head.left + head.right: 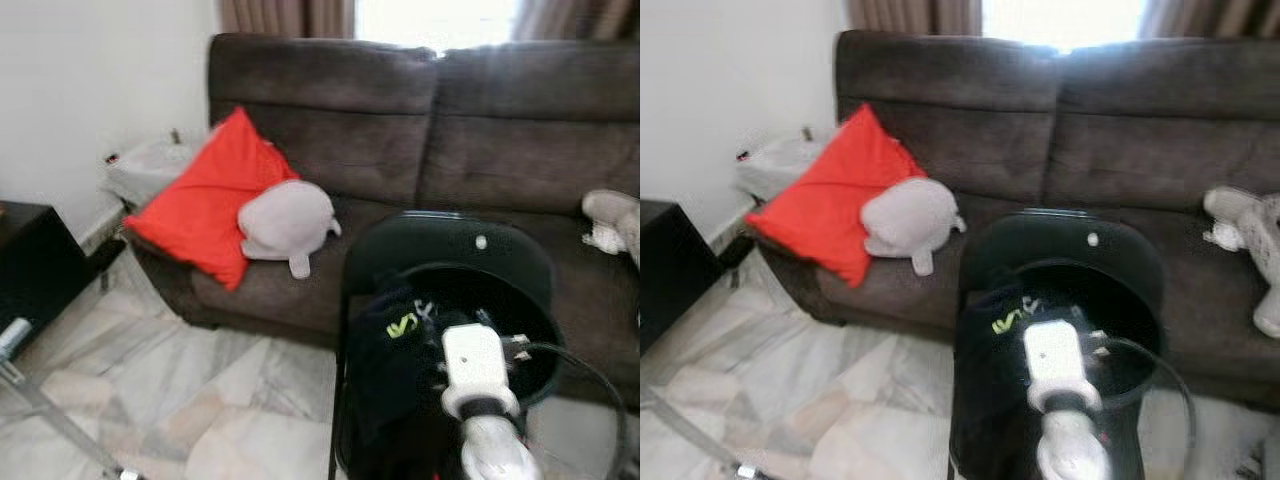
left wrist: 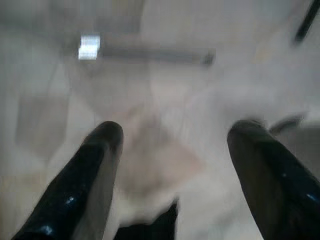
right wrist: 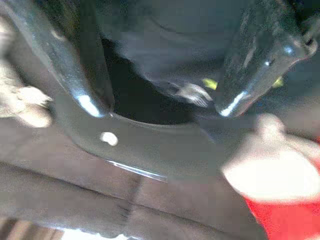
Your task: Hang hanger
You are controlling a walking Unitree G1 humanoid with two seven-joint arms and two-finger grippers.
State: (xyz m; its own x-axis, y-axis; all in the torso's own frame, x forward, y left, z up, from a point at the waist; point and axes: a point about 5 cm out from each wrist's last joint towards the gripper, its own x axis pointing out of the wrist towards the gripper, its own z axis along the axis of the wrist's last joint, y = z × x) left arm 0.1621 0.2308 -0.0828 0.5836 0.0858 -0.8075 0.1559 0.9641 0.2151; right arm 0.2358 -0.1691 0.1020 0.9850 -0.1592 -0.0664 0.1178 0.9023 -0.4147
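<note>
Hanger not discernible; your right gripper (image 3: 165, 65) hovers over the black chair (image 1: 450, 250).
Its fingers gape, empty, dark garment (image 1: 385, 345) just beyond; your left gripper (image 2: 170, 145) spreads over floor (image 2: 165, 100).

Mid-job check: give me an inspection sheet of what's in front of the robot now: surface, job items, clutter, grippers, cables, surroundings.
Surface: pale marble tile floor; no worktable in use.
Job's things: black chair with a curved back, dark garment with a yellow-green logo draped on it; hanger not made out.
Clutter: red cushion, grey plush toy and a pale plush toy on the sofa.
Grippers: right gripper open, reaching over the chair toward the garment; left gripper open, over bare floor.
Cables: black cable looping from the right arm.
Surroundings: brown sofa, white wall, curtained window, black cabinet.
</note>
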